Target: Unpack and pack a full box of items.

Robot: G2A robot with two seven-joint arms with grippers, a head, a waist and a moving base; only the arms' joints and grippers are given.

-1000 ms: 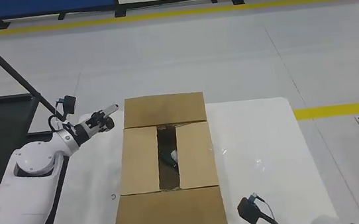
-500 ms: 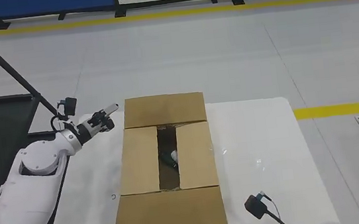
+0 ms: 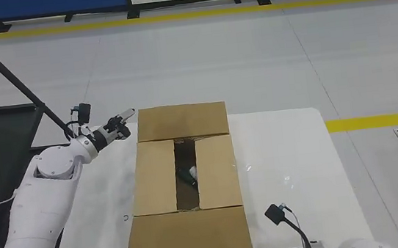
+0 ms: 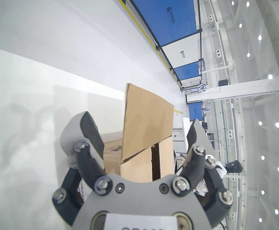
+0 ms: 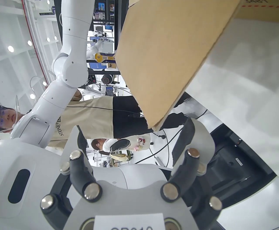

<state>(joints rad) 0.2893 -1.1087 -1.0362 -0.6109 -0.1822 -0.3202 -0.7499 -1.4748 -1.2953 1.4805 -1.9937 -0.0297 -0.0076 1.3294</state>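
A robot test hall: blue partition panels stand along the far side, yellow lines mark the grey floor.

R gripper: by the table's near edge, pointing left, just under the flap's corner.
Fingers: grey w/ black pads, spread wide apart.
Flap: plain brown cardboard, tilted, juts off the box's near side. Its frayed corner hangs just beside one fingertip, w/ a gap btwn them.
Box: a strip of wall w/ a printed label, past the flap's fold.
Table: white top, runs under flap and box.
L arm: white, bent at a joint, off to the left, well apart from the flap.
Cables: thin, black, on the floor below the table edge.
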